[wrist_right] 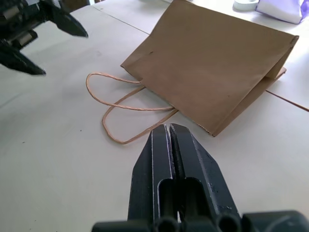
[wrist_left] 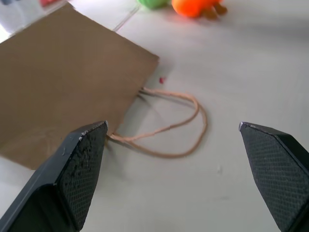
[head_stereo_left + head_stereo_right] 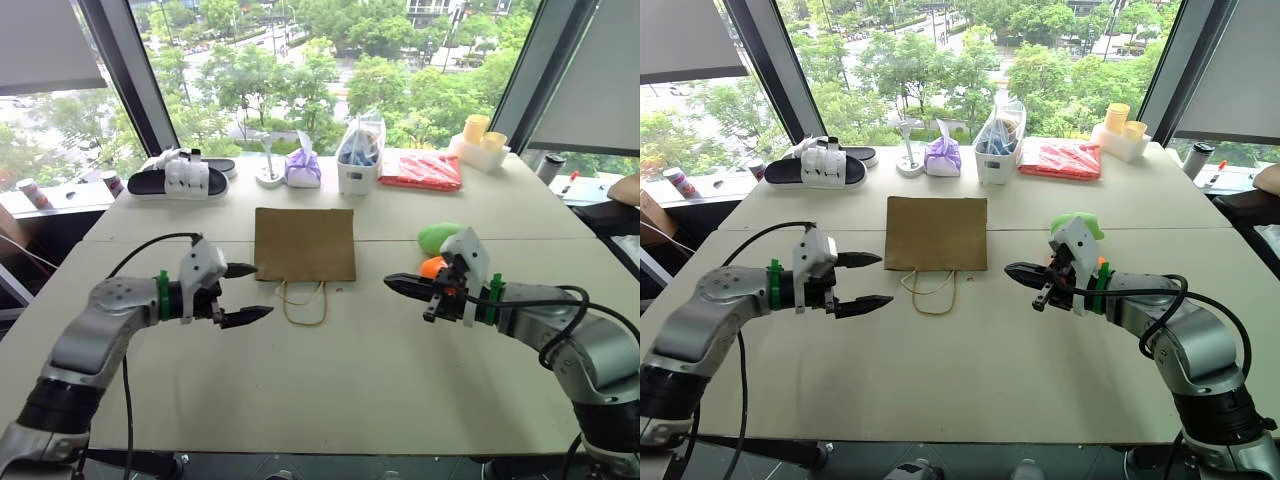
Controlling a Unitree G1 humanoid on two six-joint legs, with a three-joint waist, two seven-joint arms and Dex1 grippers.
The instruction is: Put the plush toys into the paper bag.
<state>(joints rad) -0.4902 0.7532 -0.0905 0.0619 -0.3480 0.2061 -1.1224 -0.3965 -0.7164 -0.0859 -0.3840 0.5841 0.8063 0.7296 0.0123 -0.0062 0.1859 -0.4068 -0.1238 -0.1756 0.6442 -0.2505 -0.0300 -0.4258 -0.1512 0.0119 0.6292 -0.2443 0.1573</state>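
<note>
The flat brown kraft paper bag (image 3: 304, 244) lies mid-tabletop (image 3: 330, 380), its thin tan twine loop handles (image 3: 303, 301) trailing toward the near edge. To its right sit the plush toys: a rounded lime-green one (image 3: 436, 237) and a smaller orange one (image 3: 432, 267). The left pincer (image 3: 249, 292) hovers with fingers apart; the right pincer (image 3: 393, 283) is pressed together, empty.

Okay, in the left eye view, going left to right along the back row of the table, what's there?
Black-and-white slipper → small white stand → purple pouch → clear plastic bag → red packet → yellow cups.
</note>
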